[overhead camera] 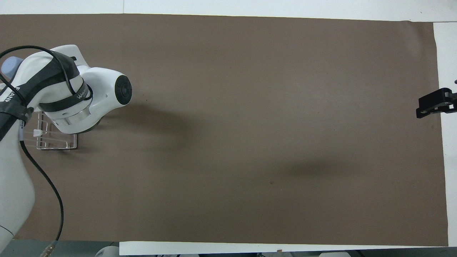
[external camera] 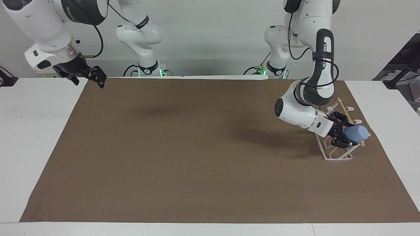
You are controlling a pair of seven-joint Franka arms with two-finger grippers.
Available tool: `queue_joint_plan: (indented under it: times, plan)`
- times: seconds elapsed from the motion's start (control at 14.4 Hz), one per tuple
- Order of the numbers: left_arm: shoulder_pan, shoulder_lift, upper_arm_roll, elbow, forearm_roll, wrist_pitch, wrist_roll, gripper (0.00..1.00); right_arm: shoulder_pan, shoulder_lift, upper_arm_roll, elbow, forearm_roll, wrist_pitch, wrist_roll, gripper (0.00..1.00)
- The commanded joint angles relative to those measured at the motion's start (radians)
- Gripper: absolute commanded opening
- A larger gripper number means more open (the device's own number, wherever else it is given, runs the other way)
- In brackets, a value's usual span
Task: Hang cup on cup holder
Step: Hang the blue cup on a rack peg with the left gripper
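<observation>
The light-blue cup (external camera: 357, 133) is tilted on its side in my left gripper (external camera: 347, 134), which is shut on it. It is held low over the white wire cup holder (external camera: 335, 154), close to the wooden dowel (external camera: 344, 108) and the prongs at the left arm's end of the table. I cannot tell whether the cup touches a prong. In the overhead view only an edge of the cup (overhead camera: 8, 65) and part of the cup holder (overhead camera: 53, 142) show past my left arm. My right gripper (external camera: 95, 76) waits in the air over the mat's edge at the right arm's end; it also shows in the overhead view (overhead camera: 432, 105).
A brown mat (external camera: 203, 154) covers most of the white table (external camera: 36, 131). The cup holder stands near the mat's edge at the left arm's end. Dark equipment (external camera: 402, 73) sits off the table past that end.
</observation>
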Motion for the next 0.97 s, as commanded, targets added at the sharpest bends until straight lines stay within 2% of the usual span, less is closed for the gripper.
queue_joint_plan:
  times: [0.0,0.14,0.21,0.28,0.49,0.76,0.9]
  plan:
    - [0.019,-0.007,-0.011,-0.025,0.004,0.012,-0.007,0.58,0.000,-0.014,-0.001,-0.011,-0.001,-0.010,-0.022,0.99]
    - [0.016,-0.012,-0.012,-0.041,-0.009,0.003,-0.001,0.73,-0.001,-0.014,-0.001,-0.011,-0.001,-0.010,-0.021,0.99]
    - [0.013,-0.012,-0.012,-0.038,-0.031,-0.005,0.000,0.92,0.000,-0.014,-0.001,-0.011,-0.001,-0.010,-0.022,0.99]
    - [0.012,-0.013,-0.012,-0.036,-0.040,-0.016,0.006,1.00,0.000,-0.014,-0.001,-0.011,-0.001,-0.010,-0.022,0.99]
    - [0.008,-0.018,-0.014,-0.019,-0.065,-0.030,0.032,1.00,0.000,-0.014,-0.001,-0.011,-0.001,-0.012,-0.022,0.99]
    - [0.008,-0.064,-0.014,0.083,-0.262,-0.033,0.253,1.00,0.000,-0.016,-0.001,-0.011,-0.001,-0.010,-0.022,0.99]
    - [0.008,-0.062,-0.015,0.145,-0.327,-0.033,0.321,1.00,0.000,-0.016,-0.001,-0.011,-0.001,-0.010,-0.021,0.99]
